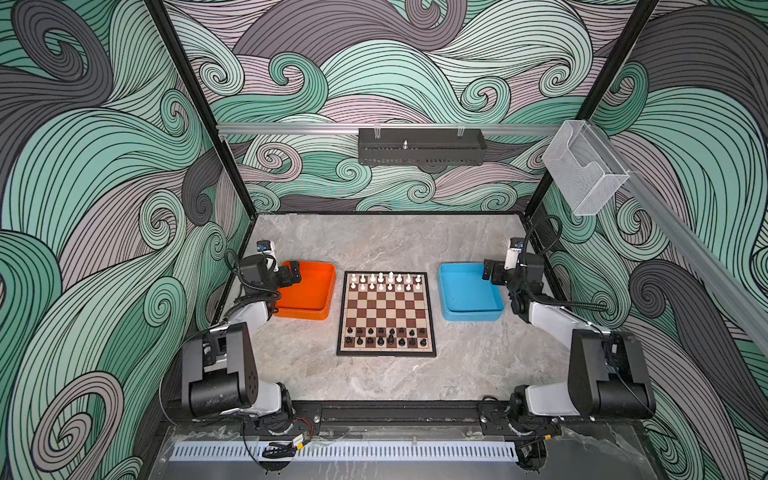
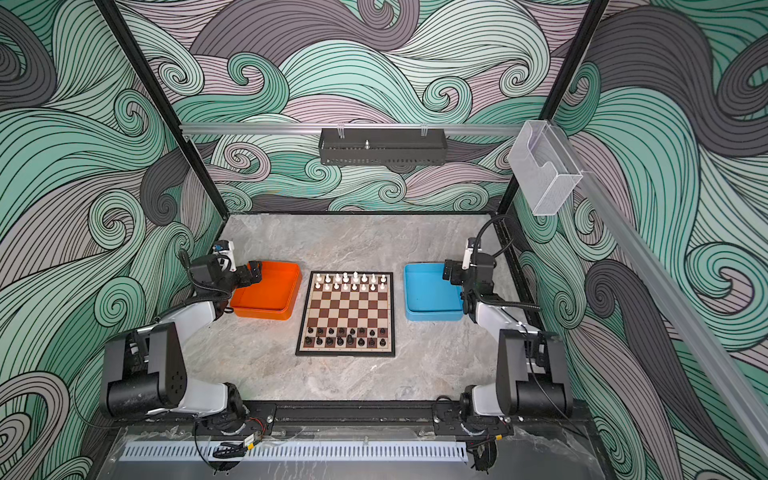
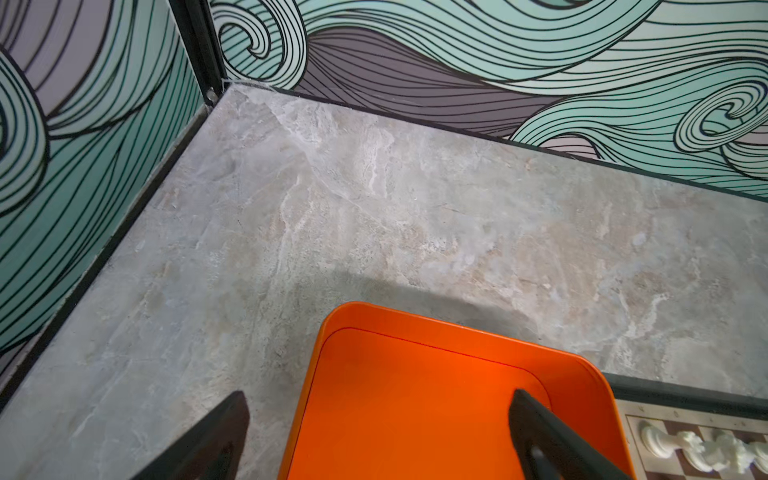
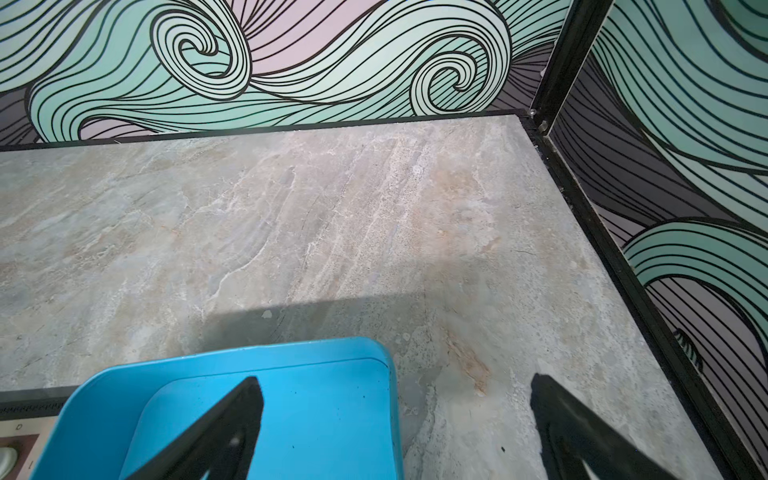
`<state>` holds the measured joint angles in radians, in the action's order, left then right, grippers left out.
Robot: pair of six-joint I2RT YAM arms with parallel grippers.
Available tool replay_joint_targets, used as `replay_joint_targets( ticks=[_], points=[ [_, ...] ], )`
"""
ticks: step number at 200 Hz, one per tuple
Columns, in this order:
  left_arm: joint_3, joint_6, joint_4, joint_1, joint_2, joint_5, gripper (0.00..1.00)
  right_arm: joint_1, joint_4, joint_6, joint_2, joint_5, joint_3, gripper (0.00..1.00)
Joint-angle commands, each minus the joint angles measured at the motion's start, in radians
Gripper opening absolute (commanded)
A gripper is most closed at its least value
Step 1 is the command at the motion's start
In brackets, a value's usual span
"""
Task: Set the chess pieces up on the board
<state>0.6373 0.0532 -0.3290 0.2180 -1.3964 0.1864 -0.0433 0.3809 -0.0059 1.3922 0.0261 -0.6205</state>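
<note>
The board [image 1: 386,309] [image 2: 346,309] lies mid-table in both top views. White chess pieces [image 1: 385,281] [image 2: 350,281] stand in its two far rows, and black chess pieces [image 1: 385,336] [image 2: 345,336] fill its two near rows. My left gripper [image 1: 294,272] [image 2: 254,271] [image 3: 378,405] hangs open and empty over the orange tray's left rim. My right gripper [image 1: 487,270] [image 2: 448,269] [image 4: 397,388] is open and empty over the blue tray's right rim. White chess pieces [image 3: 681,446] show at the left wrist view's corner.
The orange tray [image 1: 320,309] [image 2: 284,309] [image 3: 415,415] sits left of the board and holds nothing. Equally bare, the blue tray [image 1: 451,307] [image 2: 415,307] [image 4: 316,407] sits right of it. Patterned walls close in the table's far and side edges.
</note>
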Motion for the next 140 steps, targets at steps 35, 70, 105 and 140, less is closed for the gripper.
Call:
replay_joint_targets(
  ticks=[35,70,105,140],
  points=[
    [-0.032,0.009,-0.003,-0.052,0.056,-0.07,0.99,0.014,0.014,-0.006,-0.049,0.024,0.03,1.0],
    [-0.094,0.004,-0.133,-0.094,-0.016,-0.133,0.99,0.016,0.128,0.017,-0.055,0.021,0.13,1.0],
    [-0.093,0.007,-0.204,-0.102,-0.114,-0.141,0.99,0.02,0.299,0.031,0.005,-0.009,0.19,1.0],
    [-0.09,-0.006,-0.197,-0.111,-0.118,-0.139,0.99,0.039,0.411,-0.01,0.069,-0.056,0.218,1.0]
  ],
)
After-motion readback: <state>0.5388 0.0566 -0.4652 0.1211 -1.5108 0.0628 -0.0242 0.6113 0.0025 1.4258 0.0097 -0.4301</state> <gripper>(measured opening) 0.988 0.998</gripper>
